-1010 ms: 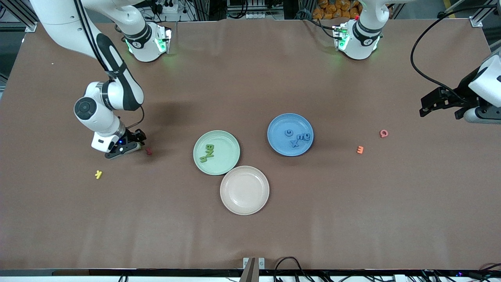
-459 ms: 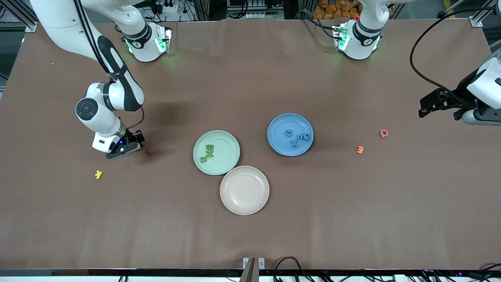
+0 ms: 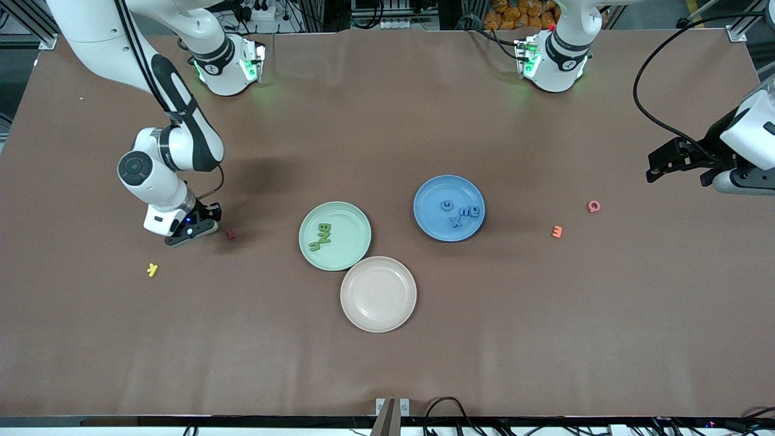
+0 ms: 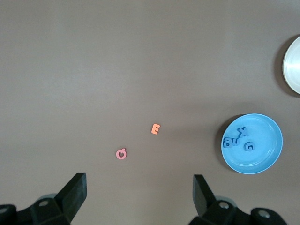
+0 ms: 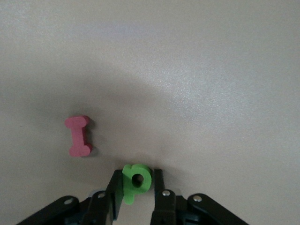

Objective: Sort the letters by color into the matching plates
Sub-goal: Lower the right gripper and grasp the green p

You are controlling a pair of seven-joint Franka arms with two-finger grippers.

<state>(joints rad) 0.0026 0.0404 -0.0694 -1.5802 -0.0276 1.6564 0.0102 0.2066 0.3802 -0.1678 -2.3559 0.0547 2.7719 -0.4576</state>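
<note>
Now squeezing a green letter P [image 5: 136, 182] in the right gripper [image 5: 136, 187], down at the table [image 3: 387, 363] by the right arm's edge, beside a red I [image 5: 78, 136]. Light, squishy foam; best pinched by flat sides. Left gripper [image 4: 139, 190] waiting, jaws wide apart.

**Stray letters and a spare plate on your table**

You have a beige-pink plate [image 3: 378, 294] sitting nearest the front camera, empty. Toward the right arm's end of the brown table [image 3: 387, 363] you see a yellow letter [image 3: 152, 269] lying flat, and farther from the camera a small red letter [image 3: 230, 234], shaped like an I in the right wrist view [image 5: 78, 136]. Toward the left arm's end you find an orange E [image 3: 557, 231] and, near it and slightly farther from the camera, a pink round letter [image 3: 594, 206]. All four letters lie well apart from the plate.
</note>
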